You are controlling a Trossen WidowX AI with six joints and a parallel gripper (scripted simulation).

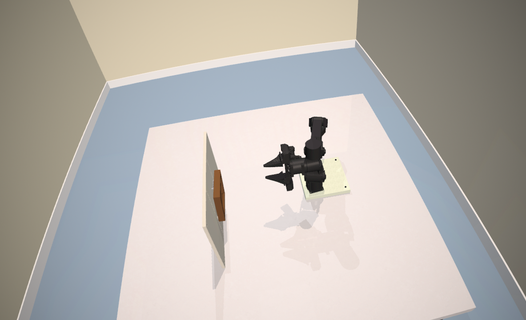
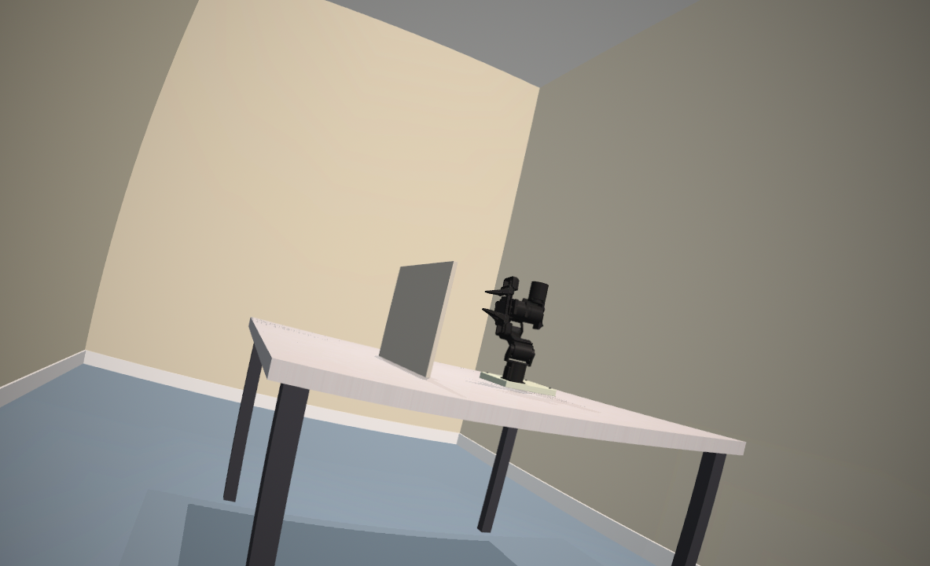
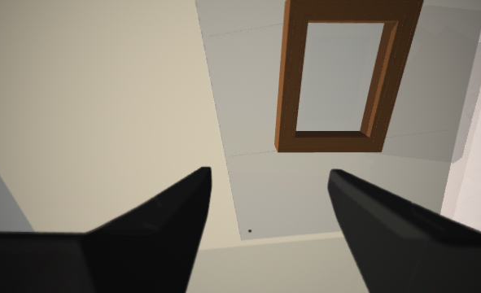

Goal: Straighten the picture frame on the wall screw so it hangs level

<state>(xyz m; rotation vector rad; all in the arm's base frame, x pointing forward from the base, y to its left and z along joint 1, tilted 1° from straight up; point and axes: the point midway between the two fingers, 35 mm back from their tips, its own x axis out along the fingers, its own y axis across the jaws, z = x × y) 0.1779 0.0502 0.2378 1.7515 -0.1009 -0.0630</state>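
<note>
The brown picture frame (image 1: 217,185) (image 3: 292,81) hangs crooked on the front of the upright grey panel (image 1: 209,159) (image 2: 415,316) (image 3: 244,102). Its edges are not parallel to the panel's. In the wrist view, where the table side is at the right, the frame's lower end sits nearer the panel's top edge, so that side looks higher. The screw and notched strip are hidden behind the frame; the panel hides the frame in the exterior view. My gripper (image 1: 264,171) (image 2: 484,300) (image 3: 269,177) is open and empty, well back from the frame, touching nothing.
The panel stands on the pale table (image 1: 256,286) (image 2: 594,422), facing the arm. The arm's pale yellow base plate (image 1: 334,178) lies behind the gripper. Part of the frame's far end is cut off in the wrist view.
</note>
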